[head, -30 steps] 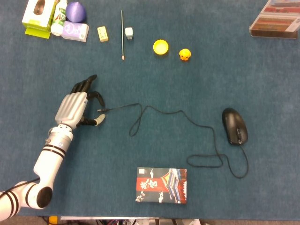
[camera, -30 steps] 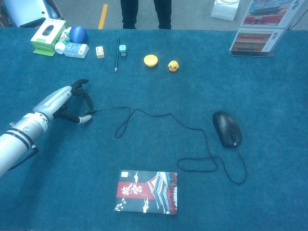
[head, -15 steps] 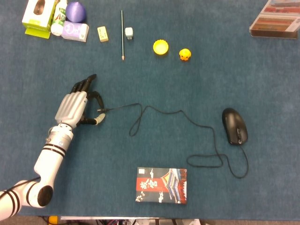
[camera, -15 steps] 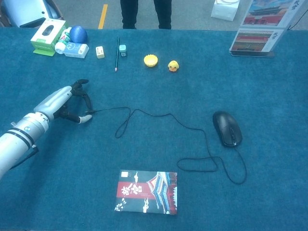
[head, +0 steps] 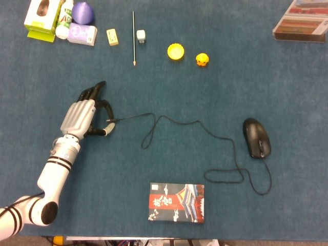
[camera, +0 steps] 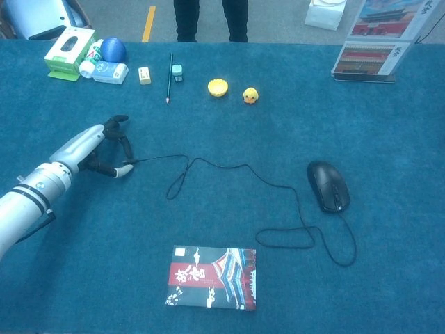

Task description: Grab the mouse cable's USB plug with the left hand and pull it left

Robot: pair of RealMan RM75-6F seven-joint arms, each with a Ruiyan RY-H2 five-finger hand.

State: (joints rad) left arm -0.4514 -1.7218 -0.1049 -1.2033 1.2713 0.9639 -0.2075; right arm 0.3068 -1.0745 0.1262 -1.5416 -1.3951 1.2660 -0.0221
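A black mouse (head: pixel 256 137) lies at the right, also seen as the mouse (camera: pixel 327 185) in the chest view. Its thin black cable (head: pixel 177 123) snakes left across the blue cloth to the USB plug (head: pixel 109 121). My left hand (head: pixel 82 115) lies palm-down at the cable's left end. A curled finger and the pale-tipped thumb (head: pixel 107 131) pinch the plug between them, while the other fingers stretch out forwards. The chest view shows the same left hand (camera: pixel 87 149) with thumb and finger meeting at the USB plug (camera: pixel 132 163). My right hand shows in neither view.
A booklet (head: pixel 176 202) lies near the front edge. Along the back stand a green box (head: pixel 42 15), a purple ball (head: pixel 83 11), a pencil (head: pixel 134 38), a yellow cap (head: pixel 176 52) and a yellow duck (head: pixel 202 60). A display box (head: pixel 302 20) sits at the back right.
The left hand's curled finger has bent further down towards the thumb, closing on the plug. The cable and mouse have not moved.
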